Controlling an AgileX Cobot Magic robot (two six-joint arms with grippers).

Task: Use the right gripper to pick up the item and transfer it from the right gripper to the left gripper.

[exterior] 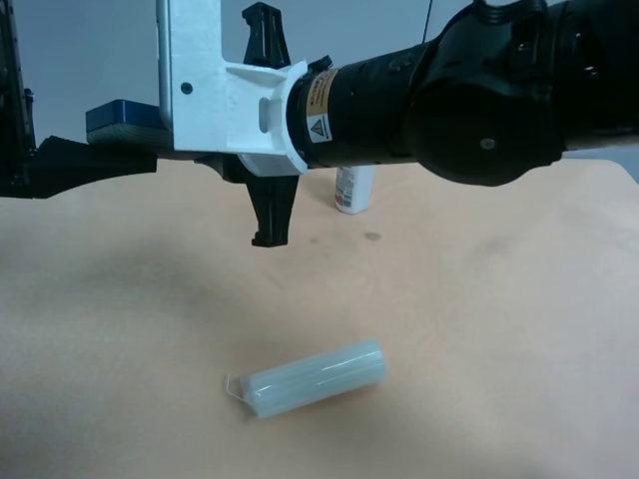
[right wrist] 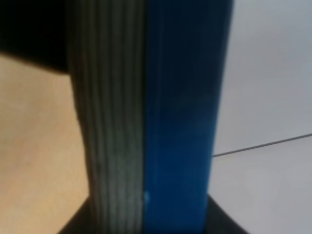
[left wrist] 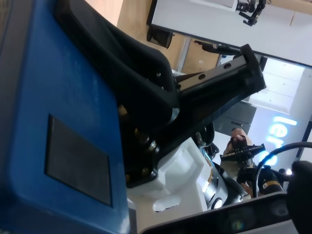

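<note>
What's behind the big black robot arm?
A white bottle stands on the table behind the black arm. Only its lower part shows; the arm covers its top, so you cannot see its cap.

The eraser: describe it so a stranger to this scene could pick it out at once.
Follow the thick black arm across the top of the high view to its white end. Just beyond, held above the table, is the eraser. It alone is a flat block, blue over grey felt; the roll and bottle are pale, round and on the table.
</note>
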